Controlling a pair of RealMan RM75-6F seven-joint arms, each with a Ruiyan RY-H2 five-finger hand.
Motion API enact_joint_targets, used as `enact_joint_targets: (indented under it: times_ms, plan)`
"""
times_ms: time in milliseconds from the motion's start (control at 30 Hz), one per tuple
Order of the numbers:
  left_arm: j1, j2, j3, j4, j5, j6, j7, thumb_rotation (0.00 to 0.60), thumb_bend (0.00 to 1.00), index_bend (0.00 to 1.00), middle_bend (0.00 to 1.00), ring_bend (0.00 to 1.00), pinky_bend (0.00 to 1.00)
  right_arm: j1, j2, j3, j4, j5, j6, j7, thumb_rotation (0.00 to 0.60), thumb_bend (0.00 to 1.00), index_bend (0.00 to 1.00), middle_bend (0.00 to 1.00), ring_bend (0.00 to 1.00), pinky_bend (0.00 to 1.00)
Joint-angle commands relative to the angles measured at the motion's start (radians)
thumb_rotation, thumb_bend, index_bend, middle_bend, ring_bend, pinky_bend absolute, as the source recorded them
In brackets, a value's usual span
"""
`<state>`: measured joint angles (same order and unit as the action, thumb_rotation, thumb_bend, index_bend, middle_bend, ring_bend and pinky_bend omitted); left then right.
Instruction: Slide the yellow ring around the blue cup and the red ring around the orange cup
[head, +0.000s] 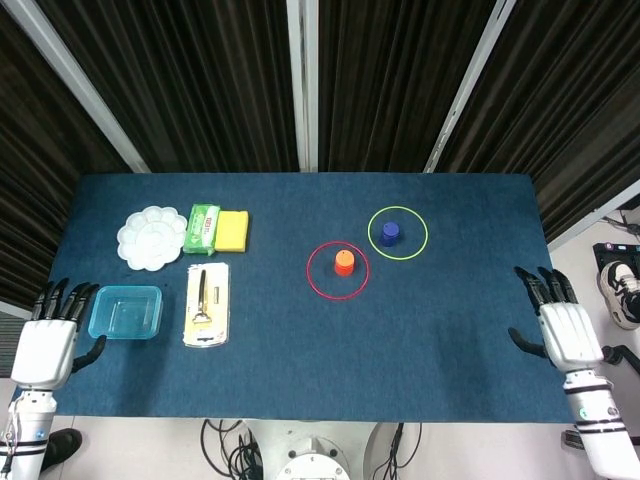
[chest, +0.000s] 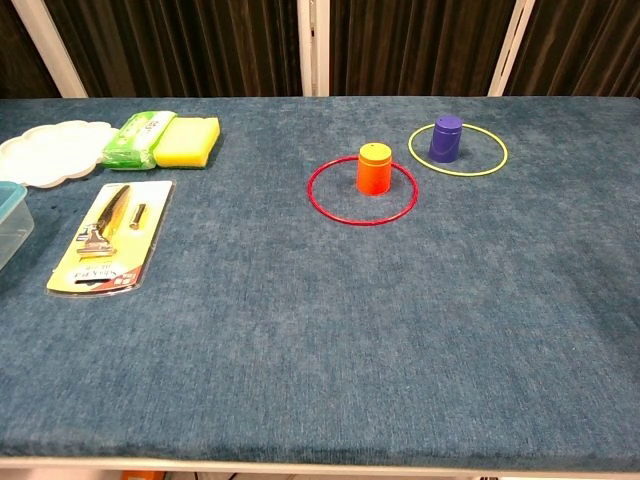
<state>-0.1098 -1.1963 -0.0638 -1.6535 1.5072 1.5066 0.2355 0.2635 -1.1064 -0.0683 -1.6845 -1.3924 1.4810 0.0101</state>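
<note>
The orange cup (head: 344, 263) (chest: 374, 168) stands upside down inside the red ring (head: 337, 294) (chest: 361, 217), which lies flat around it. The blue cup (head: 390, 233) (chest: 445, 138) stands inside the yellow ring (head: 397, 255) (chest: 459, 172). My right hand (head: 564, 329) is off the table's right edge, fingers spread, holding nothing. At the left edge my left hand (head: 49, 334) is likewise spread and empty. Neither hand shows in the chest view.
A white palette (head: 152, 238), a green pack (head: 201, 228) and a yellow sponge (head: 233, 230) lie at the back left. A clear blue tub (head: 126, 313) and a packaged razor (head: 206, 304) sit nearer the front left.
</note>
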Motion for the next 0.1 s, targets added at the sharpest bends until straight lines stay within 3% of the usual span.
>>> enact_joint_targets:
  times_ms: [33,100]
  plan:
    - [0.008,-0.004,0.004,0.002,0.000,0.012,0.001,0.600,0.27,0.12,0.12,0.01,0.00,-0.052,0.019,-0.023,-0.006,-0.027,0.037,0.041,0.600,0.16,0.00,0.06,0.00,0.00]
    - [0.013,-0.005,0.005,0.002,0.000,0.020,-0.001,0.600,0.27,0.12,0.12,0.01,0.00,-0.071,0.018,-0.020,-0.005,-0.033,0.049,0.053,0.600,0.16,0.00,0.05,0.00,0.00]
